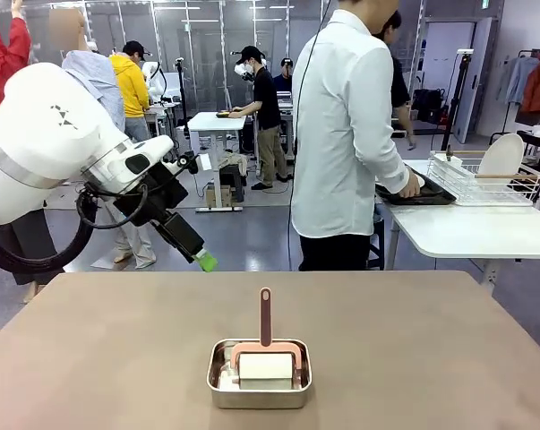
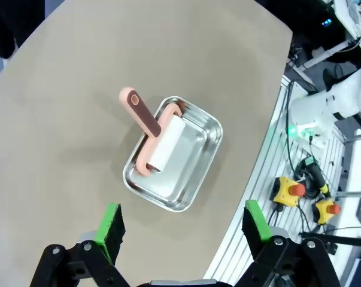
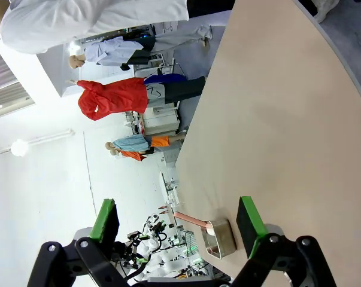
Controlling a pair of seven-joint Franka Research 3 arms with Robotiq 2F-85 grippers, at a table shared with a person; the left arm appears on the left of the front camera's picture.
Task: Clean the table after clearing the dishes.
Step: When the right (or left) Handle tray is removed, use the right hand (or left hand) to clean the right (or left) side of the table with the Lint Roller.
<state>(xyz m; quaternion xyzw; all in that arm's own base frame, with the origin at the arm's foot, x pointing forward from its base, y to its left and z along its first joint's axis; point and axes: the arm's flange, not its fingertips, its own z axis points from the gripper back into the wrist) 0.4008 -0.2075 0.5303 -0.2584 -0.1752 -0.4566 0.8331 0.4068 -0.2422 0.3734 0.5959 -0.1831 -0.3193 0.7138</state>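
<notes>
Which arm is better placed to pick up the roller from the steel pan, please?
Left, I think. Its open fingers point down at the roller in the steel pan; the right fingers see it side-on, farther off.

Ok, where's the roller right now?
In the front view the roller lies in the small steel pan, near the middle of the table toward the robot's edge, its handle pointing at the far side.

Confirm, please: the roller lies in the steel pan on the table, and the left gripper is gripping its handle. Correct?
One part is wrong. The left wrist view shows the left gripper open and apart from the handle, holding nothing. The roller does lie in the steel pan on the table.
</notes>
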